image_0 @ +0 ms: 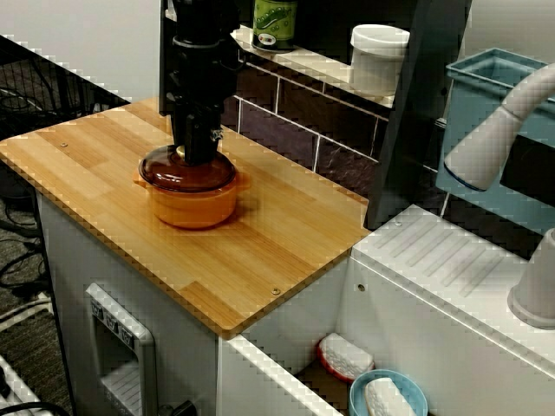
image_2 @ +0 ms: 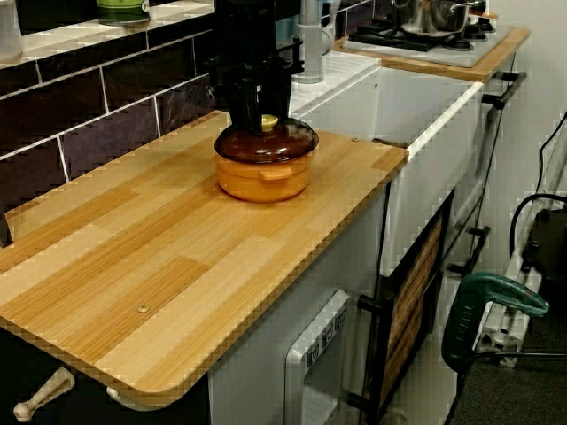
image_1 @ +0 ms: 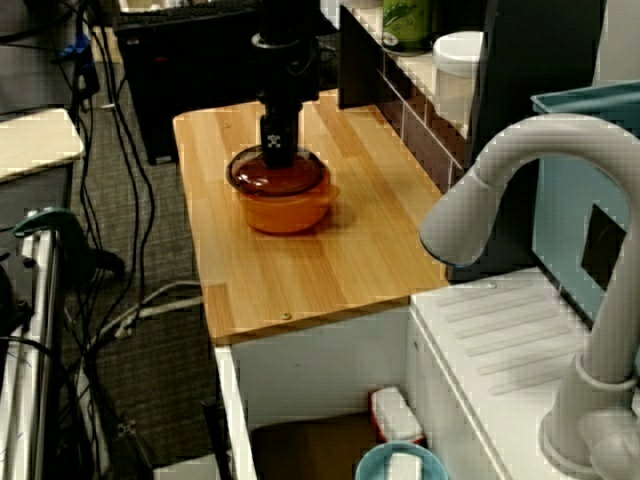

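Observation:
An orange pot with a brown glass lid stands on the wooden counter, near the tiled back wall. My black gripper comes straight down onto the lid's middle, at its yellow knob. In the low view along the counter the knob shows just under the gripper, with the dark fingers close about it. Seen from over the sink, the gripper covers the knob and rests at the lid on the pot. No view shows whether the jaws are pressed on the knob.
A green can and a white jar stand on the shelf behind. Right of the counter is a white sink unit with a grey faucet, a blue bowl and a red-rimmed sponge in the basin.

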You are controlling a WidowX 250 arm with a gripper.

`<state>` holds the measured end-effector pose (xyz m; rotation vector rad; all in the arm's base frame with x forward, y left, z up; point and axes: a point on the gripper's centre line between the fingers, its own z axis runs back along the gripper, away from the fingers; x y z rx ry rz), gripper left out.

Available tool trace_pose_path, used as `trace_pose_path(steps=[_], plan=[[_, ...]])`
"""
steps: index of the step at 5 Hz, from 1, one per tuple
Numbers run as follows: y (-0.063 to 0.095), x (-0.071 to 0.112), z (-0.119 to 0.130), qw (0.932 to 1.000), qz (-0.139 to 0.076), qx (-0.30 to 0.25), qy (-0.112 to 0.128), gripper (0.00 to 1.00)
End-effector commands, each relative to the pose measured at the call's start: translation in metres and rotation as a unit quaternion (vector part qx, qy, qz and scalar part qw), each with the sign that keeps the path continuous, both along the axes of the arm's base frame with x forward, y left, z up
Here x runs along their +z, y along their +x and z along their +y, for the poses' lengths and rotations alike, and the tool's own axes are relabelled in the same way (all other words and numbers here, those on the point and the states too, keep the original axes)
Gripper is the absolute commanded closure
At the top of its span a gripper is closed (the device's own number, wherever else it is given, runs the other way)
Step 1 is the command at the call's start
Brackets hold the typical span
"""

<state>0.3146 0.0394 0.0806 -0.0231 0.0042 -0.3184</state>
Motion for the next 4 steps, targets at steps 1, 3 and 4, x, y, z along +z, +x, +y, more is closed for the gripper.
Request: trace_pose_path(steps=[1,3,4], plan=[[-0.0004,0.0151,0.0009,0.9994,-0.035,-0.001,0.007,1.0],[0.0034,0.0158,0.0012,0.9994,-0.033,0.003,0.004,1.0],[0.0048,0.0186,0.0014,0.9994,-0.034,0.004,0.002,1.0]])
